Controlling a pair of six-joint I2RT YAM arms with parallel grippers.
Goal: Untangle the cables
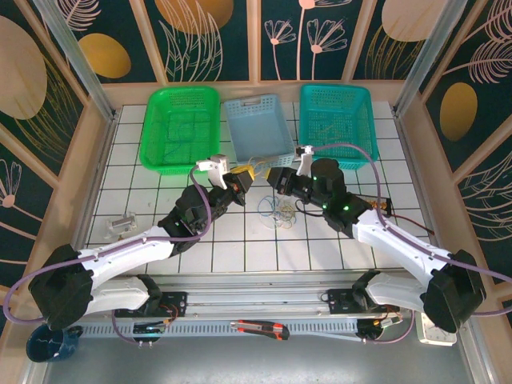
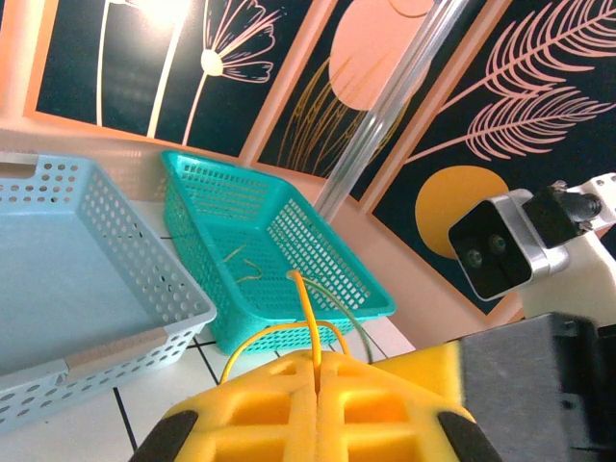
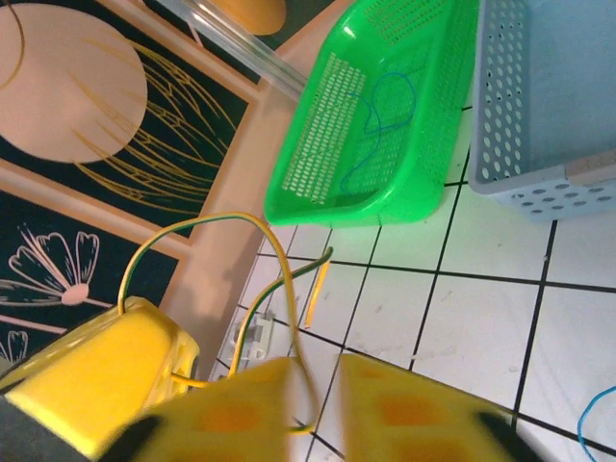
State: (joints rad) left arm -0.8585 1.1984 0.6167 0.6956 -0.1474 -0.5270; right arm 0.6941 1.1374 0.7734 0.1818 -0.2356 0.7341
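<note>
Scanning the back of the white gridded tabletop (image 1: 264, 248) first: bright green perforated plastic basket (image 1: 180, 128) at eleven o'clock with a thin blue wire (image 3: 385, 115) curled inside. Pale blue-grey slotted plastic basket (image 1: 258, 128) at twelve. Teal mesh-walled basket (image 1: 336, 120) at one, holding a few yellowish strands (image 2: 241, 262). Over at nine, a small clear plastic piece (image 1: 124, 222), well apart from the action. Down at six on the metal rail, a red-and-black cutter (image 1: 260, 328); at seven, off the table edge, a dark blue mug (image 1: 48, 344). Thick purple hoses (image 1: 200, 212) arching over both forearms, clear of the work.

Now the middle: a loose tangle of thin bluish, whitish and yellowish-tan cables (image 1: 280, 212), resting on the tiles just toward six o'clock from both tools.

On to the left gripper (image 1: 246, 177), at ten o'clock of the tangle: blocky yellow pads pressed together, clamping a yellow strand (image 2: 310, 318) of it, seen from the left wrist rising straight out of the seam.

Then the right gripper (image 1: 278, 179), at twelve of the tangle and close beside the left one: pads drawn in to a thin slit, apparently nipping a green-and-yellow strand (image 3: 279, 255) looping across from the left pads.

Slack glossy wires, matte foam-like pads, hard latticed basket walls.
</note>
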